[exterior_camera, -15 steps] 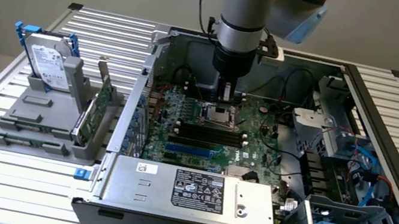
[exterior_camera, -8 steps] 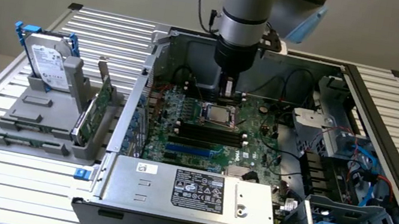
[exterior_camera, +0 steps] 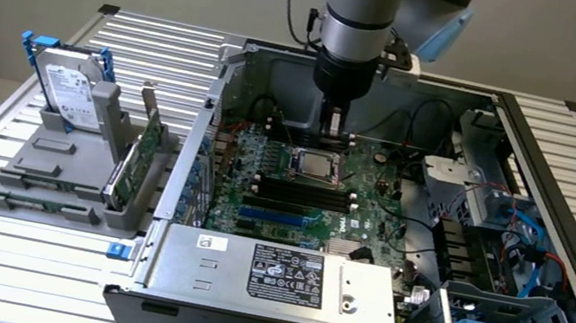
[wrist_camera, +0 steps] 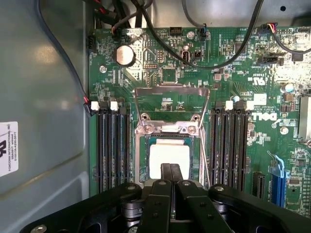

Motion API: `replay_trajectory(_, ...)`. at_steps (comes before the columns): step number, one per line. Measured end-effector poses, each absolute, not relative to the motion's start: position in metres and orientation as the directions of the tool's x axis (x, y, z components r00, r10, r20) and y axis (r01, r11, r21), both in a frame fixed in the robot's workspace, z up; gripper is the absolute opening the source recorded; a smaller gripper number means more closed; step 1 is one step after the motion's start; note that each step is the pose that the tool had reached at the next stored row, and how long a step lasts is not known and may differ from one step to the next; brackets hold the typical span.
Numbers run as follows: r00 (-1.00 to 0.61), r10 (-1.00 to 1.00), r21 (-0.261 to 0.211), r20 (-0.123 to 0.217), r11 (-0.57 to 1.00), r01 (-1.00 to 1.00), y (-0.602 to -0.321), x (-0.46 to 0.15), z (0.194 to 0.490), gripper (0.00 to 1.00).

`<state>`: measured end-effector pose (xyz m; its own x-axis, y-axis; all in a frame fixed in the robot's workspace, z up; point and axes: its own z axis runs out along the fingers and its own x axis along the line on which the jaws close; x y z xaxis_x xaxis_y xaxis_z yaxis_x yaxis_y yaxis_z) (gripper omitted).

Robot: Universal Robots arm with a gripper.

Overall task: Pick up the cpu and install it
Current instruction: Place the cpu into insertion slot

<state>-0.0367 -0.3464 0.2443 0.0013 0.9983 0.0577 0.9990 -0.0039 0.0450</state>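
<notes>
Fingers (wrist_camera: 166, 174) of the gripper (wrist_camera: 171, 166) are being shown pressed together, with no gap between them and nothing clamped. In the wrist view their tips are being seen over one edge of the cpu (wrist_camera: 169, 156); whether they are touching its top cannot be told.

The cpu is being seen lying flat inside the metal frame of the socket (wrist_camera: 144, 160), its pale silver top facing up. The socket's hinged load plate (wrist_camera: 170, 90) is being shown swung open, away from the chip. Black memory slots (wrist_camera: 111, 148) are being seen on both sides of the socket, on the green motherboard (wrist_camera: 233, 63), and a round coin battery (wrist_camera: 125, 55) is being seen further off on the board.

In the exterior view the gripper (exterior_camera: 330, 133) is being shown pointing straight down inside the open computer case (exterior_camera: 574, 166), just above the far edge of the cpu (exterior_camera: 309, 163). A silver power supply (exterior_camera: 281, 275) is being seen at the near side of the case. On the exterior view's left, well apart from the case, an upright hard drive (exterior_camera: 71, 94) with blue handles is being seen standing in a grey holder (exterior_camera: 45, 182) on the slatted table (exterior_camera: 0, 271).
</notes>
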Motion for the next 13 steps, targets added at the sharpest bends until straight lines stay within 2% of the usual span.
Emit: replay_trajectory(13, 0.002, 0.997, 0.033, 0.082, -0.005, 0.999, -0.346, 0.007, 0.258, 0.11)
